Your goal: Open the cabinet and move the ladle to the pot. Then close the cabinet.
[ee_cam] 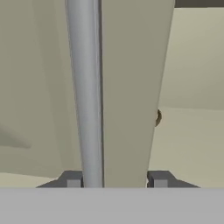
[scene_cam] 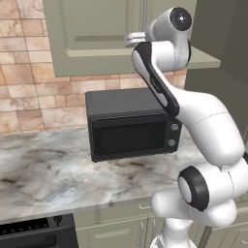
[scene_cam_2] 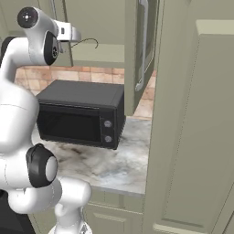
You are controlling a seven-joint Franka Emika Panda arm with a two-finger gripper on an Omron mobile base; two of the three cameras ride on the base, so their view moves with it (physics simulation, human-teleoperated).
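Note:
The sage-green cabinet (scene_cam: 92, 29) hangs above the counter. Its left door is closed, and its right door (scene_cam_2: 131, 55) stands swung open, seen edge-on. My gripper (ee_cam: 116, 180) is open at the left door's silver bar handle (ee_cam: 85, 87). The bar rises just inside the left fingertip (ee_cam: 72, 179), with the door's edge between the tips. From the right base view the hand (scene_cam_2: 73, 34) is up at the cabinet front. On the shelf inside lies the ladle (scene_cam_2: 87, 42), its thin curved handle showing. A small brown part of the ladle (ee_cam: 158, 117) peeks past the door edge. The pot is out of view.
A black microwave (scene_cam: 131, 123) sits on the marble counter (scene_cam: 48, 169) directly under the cabinet. A stove's edge (scene_cam: 29, 232) shows at lower left. A tall green panel (scene_cam_2: 196, 137) stands close on the right, beside the open door.

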